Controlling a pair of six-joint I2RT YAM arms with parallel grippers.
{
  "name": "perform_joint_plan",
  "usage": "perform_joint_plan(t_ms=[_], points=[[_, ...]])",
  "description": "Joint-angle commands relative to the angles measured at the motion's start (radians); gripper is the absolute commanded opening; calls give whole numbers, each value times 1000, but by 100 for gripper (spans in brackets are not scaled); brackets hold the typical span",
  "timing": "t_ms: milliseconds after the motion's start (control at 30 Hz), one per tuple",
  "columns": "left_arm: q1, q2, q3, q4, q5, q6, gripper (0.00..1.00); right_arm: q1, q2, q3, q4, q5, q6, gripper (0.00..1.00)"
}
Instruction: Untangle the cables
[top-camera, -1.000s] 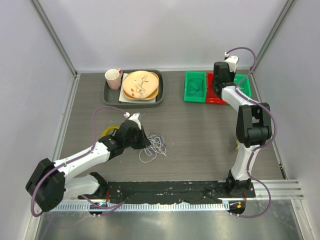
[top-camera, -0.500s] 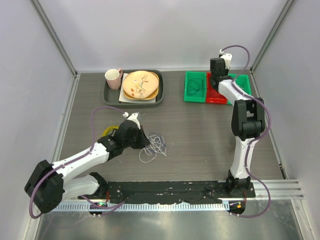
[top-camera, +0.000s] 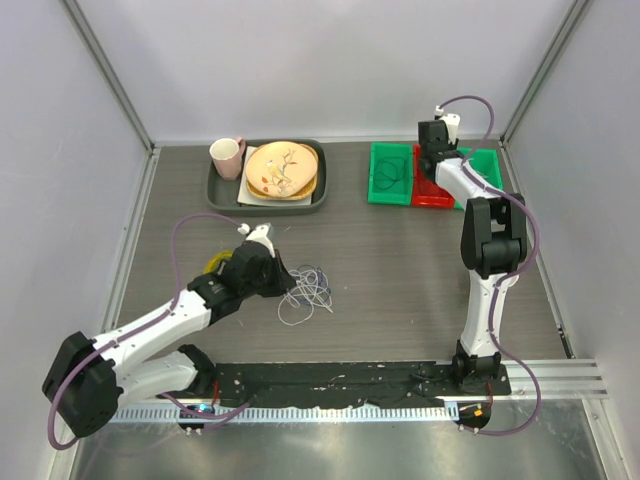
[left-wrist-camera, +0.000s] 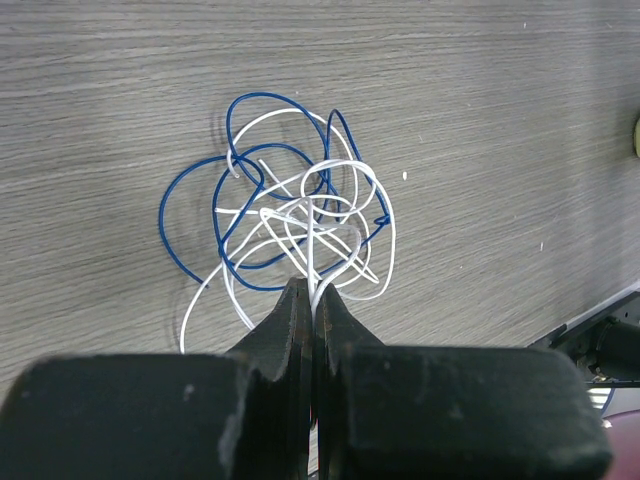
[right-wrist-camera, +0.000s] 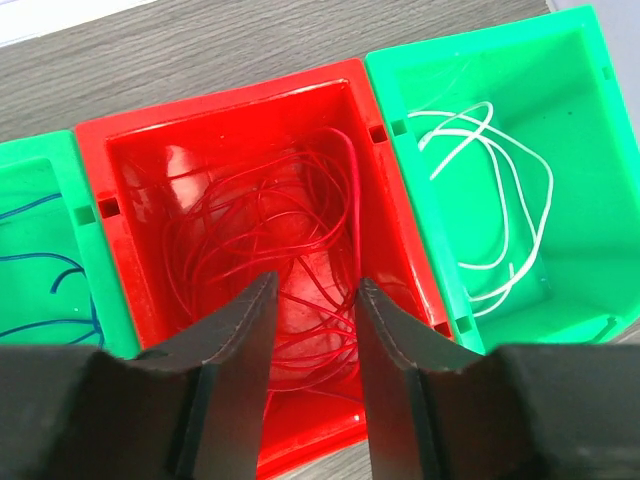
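Cables (left-wrist-camera: 300, 215): one blue-white tangle; three bins (right-wrist-camera: 220, 97): two green, one red.

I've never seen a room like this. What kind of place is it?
Probably a robot practice lab. A left arm and a right arm are bolted to a table boxed in by plain walls, with tangled cables plus a red bin and green bins for sorting them.

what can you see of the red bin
The red bin is a glossy, plastic-looking rectangular box, open-topped, with small notches in its rim. It sits upright between green bins, rims meeting. Thin red cables lie heaped inside. The right tool hangs open above it.
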Motion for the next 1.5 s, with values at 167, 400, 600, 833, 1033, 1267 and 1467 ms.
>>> perform_joint_plan(t_ms=[167,400,600,833,1033,1267,1467], points=[[3,-38,-4,-4,-25,-20,0,4,-195,-42,28,-41,-21,57],[2,-46,5,6,15,-23,0,4,-460,-219,103,-403,-15,90],[2,-79,43,-18,-38,3,0,35,-652,-358,275,-1190,-52,91],[2,-124,75,-46,-25,40,0,231,-827,-580,299,-958,39,91],[2,-216,17,-41,-5,21,0,472,-973,-950,437,-710,146,91],[2,-286,-70,-50,-8,-9,0,550,-1042,-1218,661,-592,290,91],[3,-313,-86,-98,-5,-19,0,620,-900,-1196,698,-504,332,89]])
